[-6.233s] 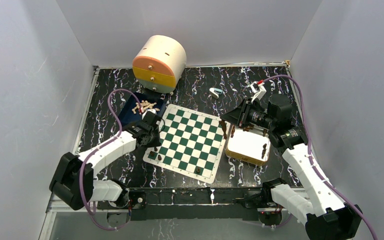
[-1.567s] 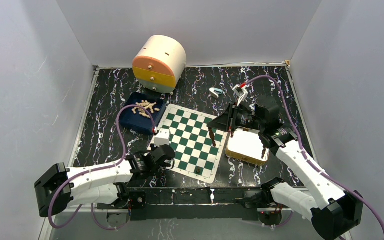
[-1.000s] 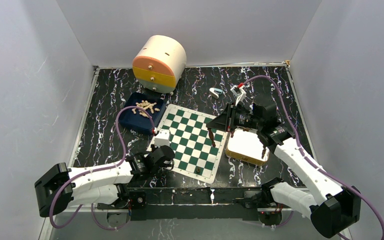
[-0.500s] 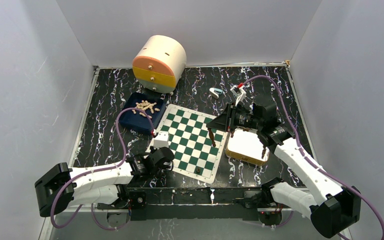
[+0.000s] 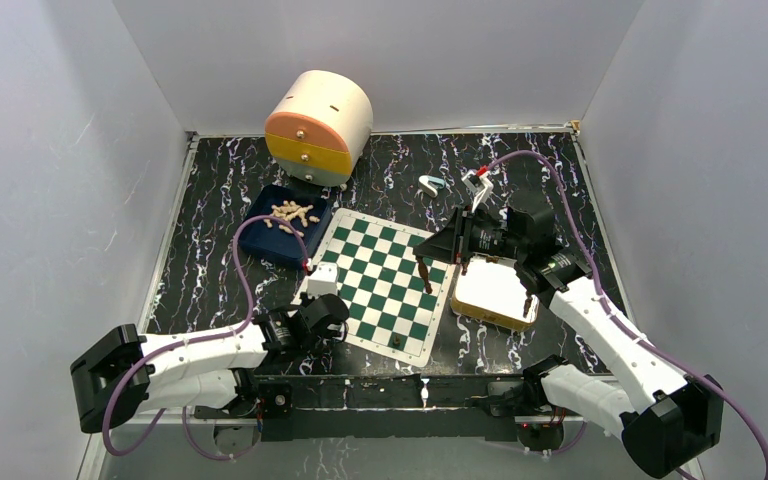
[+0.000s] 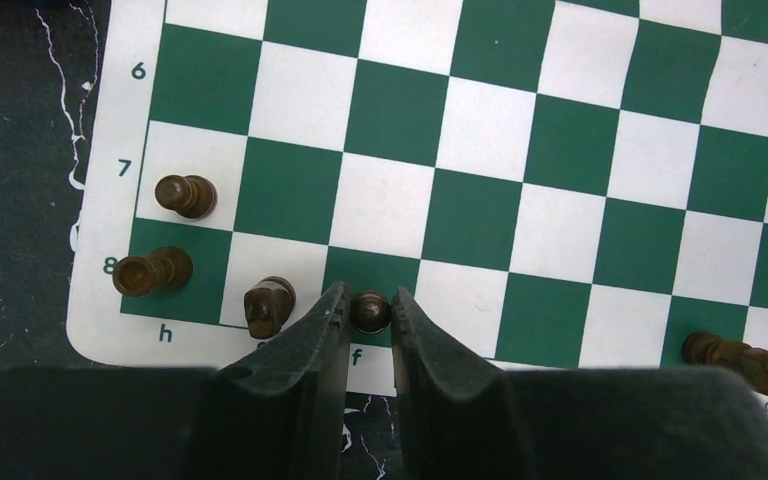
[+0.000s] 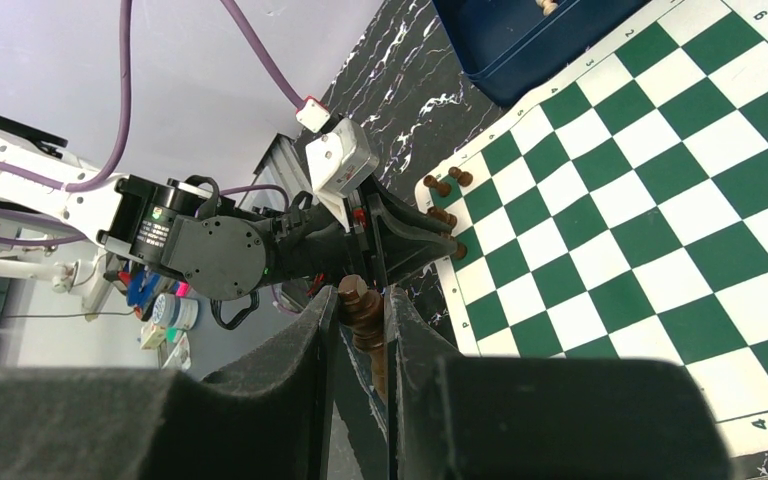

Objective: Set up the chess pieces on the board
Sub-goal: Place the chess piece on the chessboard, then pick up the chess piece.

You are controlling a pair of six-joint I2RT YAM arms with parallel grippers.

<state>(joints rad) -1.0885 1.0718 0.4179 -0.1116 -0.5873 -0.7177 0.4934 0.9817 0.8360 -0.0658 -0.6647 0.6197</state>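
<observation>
The left gripper (image 6: 368,300) is open around a dark piece (image 6: 370,312) at the board's (image 6: 560,230) edge row, where few others are placed. A second dark piece (image 7: 362,310) is grasped by the right gripper (image 7: 360,298). The pale pieces (image 5: 293,212) lie unplaced in the tray (image 5: 258,238).

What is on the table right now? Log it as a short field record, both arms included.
Board: green-and-white chequered mat, flat, mid-table
Left fingers: open on either side of round-topped dark brown wooden piece standing on f8
Right fingers: shut on tall dark brown wooden piece, over the board's right side
Placed: three dark brown pieces at the h corner
Pale beige pieces: heaped in dark blue tray
</observation>
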